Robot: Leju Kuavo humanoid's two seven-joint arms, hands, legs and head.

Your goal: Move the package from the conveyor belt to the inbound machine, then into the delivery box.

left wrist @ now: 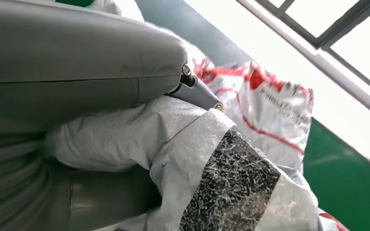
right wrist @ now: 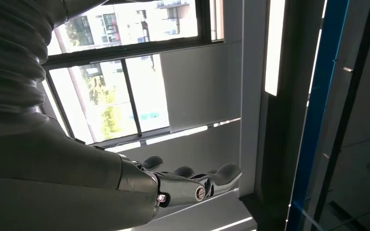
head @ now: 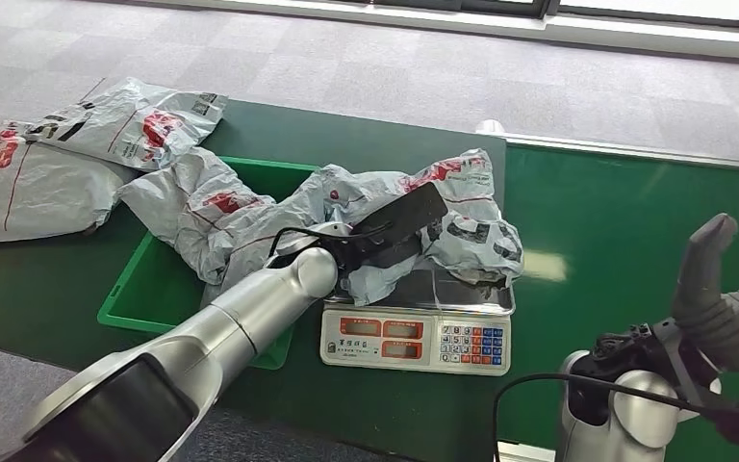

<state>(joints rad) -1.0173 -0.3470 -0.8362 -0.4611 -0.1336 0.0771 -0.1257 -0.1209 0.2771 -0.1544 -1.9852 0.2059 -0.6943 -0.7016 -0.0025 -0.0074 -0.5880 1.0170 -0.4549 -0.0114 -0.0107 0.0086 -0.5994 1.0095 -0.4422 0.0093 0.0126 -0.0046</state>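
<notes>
The left hand (head: 385,236) grips the package (head: 462,217) — a crumpled grey mailer with red print — which lies on the platform of the scale (head: 419,339). In the left wrist view the thumb (left wrist: 101,72) presses over the grey film of the package (left wrist: 212,159), with dark fingers below it. The right hand (head: 722,298) is raised at the lower right, fingers extended and apart, holding nothing; the right wrist view shows its fingers (right wrist: 221,173) stretched out against a window. Just left of the scale sits a green bin (head: 154,289) with another grey mailer (head: 202,207) draped over its rim. Two more mailers (head: 67,154) lie on the green table (head: 625,231), well apart from the scale — at the far left.
</notes>
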